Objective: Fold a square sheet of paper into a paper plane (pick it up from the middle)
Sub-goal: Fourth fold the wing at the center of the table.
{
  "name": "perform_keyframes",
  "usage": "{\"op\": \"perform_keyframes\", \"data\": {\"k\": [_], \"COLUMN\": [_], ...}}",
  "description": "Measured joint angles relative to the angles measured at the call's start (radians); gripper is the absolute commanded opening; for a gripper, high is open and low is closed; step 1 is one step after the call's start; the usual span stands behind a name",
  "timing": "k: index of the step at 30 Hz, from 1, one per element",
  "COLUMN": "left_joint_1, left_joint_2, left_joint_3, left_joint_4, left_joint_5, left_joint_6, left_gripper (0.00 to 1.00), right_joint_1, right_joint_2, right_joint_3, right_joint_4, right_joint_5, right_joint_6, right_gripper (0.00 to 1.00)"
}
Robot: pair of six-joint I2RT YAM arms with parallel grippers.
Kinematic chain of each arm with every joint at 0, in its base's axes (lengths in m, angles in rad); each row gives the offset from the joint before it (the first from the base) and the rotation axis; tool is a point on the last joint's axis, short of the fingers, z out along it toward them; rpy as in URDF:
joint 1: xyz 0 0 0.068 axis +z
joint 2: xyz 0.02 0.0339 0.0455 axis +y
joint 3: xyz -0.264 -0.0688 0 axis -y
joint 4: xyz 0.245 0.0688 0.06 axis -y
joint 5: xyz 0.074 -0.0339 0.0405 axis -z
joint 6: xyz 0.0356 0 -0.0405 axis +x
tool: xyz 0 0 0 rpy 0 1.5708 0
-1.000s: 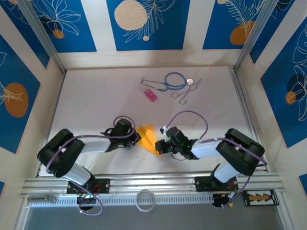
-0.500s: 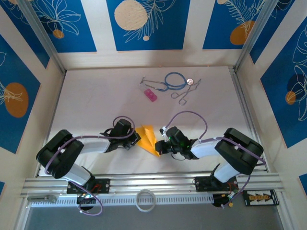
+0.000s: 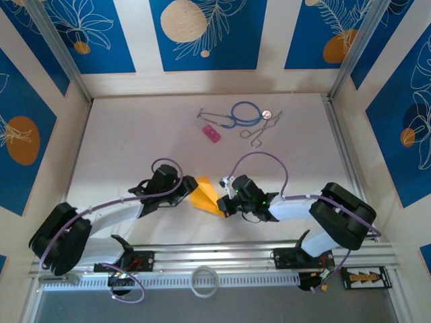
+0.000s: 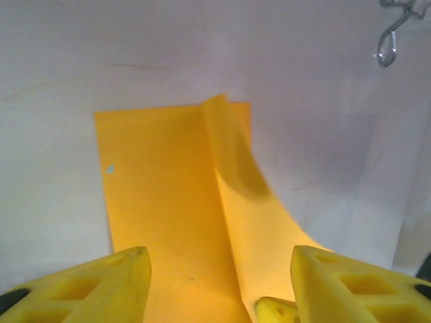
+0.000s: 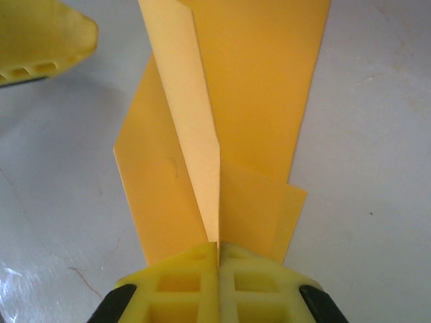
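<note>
Mid-fold: right gripper pinched the paper at its ridge; left gripper stood open. Next likely needed left to press it flat.

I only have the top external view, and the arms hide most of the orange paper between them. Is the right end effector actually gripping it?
Observer: Yes. In the right wrist view the right end effector is shut on a raised crease of the paper, its fingers pressed together.
Operator: And the left one?
Observer: The left wrist view shows the left end effector open, its fingers apart with the paper visible between them, not pinched.
Operator: Does the paper lie flat on that side?
Observer: No. One flap stands up and curls over, casting a shadow on its own surface.
</note>
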Motion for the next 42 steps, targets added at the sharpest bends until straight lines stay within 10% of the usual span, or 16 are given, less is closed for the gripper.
{"op": "perform_keyframes", "data": {"k": [14, 31, 42], "left_joint_1": [0.048, 0.100, 0.100], "left_joint_2": [0.147, 0.180, 0.233], "left_joint_3": [0.112, 0.104, 0.104], "left_joint_4": [-0.059, -0.052, 0.013], "left_joint_5": [0.084, 0.134, 0.164], "left_joint_6": [0.018, -0.011, -0.014], "left_gripper": [0.64, 0.08, 0.00], "right_joint_1": [0.064, 0.110, 0.125], "right_joint_2": [0.000, 0.000, 0.006], "right_joint_3": [0.000, 0.011, 0.084], "right_joint_4": [0.036, -0.012, -0.106], "right_joint_5": [0.089, 0.070, 0.095], "right_joint_6": [-0.184, -0.343, -0.311], "right_gripper": [0.04, 0.25, 0.21]}}
